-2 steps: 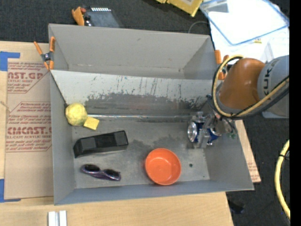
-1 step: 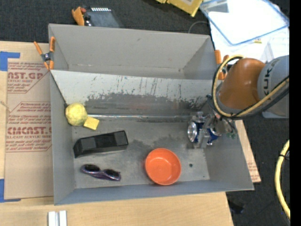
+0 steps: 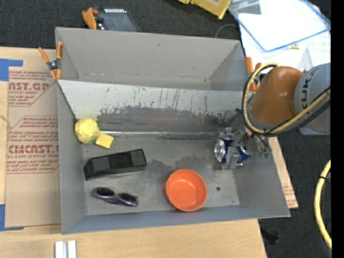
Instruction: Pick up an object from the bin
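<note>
The arm (image 3: 274, 98) is reaching in from the right, its gripper (image 3: 230, 150) hanging over bare floor at the right of the bin (image 3: 150, 52); open or closed, I cannot tell. The orange bowl (image 3: 186, 190) is lying near, lower left.

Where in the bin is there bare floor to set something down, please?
The middle floor is bare, between the black rectangular block, the round orange bowl and the tool. The left side is crowded.
</note>
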`<state>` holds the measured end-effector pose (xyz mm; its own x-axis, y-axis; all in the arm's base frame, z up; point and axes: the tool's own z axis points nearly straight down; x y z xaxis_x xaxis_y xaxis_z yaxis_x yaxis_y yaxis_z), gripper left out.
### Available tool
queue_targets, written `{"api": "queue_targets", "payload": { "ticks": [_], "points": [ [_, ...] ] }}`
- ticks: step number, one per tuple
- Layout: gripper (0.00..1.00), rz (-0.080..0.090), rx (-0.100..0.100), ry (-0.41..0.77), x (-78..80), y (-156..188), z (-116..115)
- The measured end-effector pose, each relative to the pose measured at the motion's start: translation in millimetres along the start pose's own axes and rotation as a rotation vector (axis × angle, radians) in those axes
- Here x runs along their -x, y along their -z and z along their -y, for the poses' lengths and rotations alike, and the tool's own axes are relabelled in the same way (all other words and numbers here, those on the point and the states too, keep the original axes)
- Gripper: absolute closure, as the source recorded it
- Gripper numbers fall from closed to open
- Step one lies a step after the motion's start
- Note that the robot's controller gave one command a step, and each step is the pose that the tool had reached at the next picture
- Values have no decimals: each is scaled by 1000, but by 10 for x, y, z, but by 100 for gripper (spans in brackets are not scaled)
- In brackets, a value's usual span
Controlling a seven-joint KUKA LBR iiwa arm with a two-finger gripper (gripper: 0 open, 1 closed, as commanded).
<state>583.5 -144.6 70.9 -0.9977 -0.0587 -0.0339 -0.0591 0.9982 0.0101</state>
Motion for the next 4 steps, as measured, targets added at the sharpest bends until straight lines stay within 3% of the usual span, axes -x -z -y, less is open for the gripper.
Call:
{"api": "queue_targets", "payload": {
  "ticks": [4],
  "points": [
    [100, 0, 0, 0, 0, 0, 0]
  ]
}}
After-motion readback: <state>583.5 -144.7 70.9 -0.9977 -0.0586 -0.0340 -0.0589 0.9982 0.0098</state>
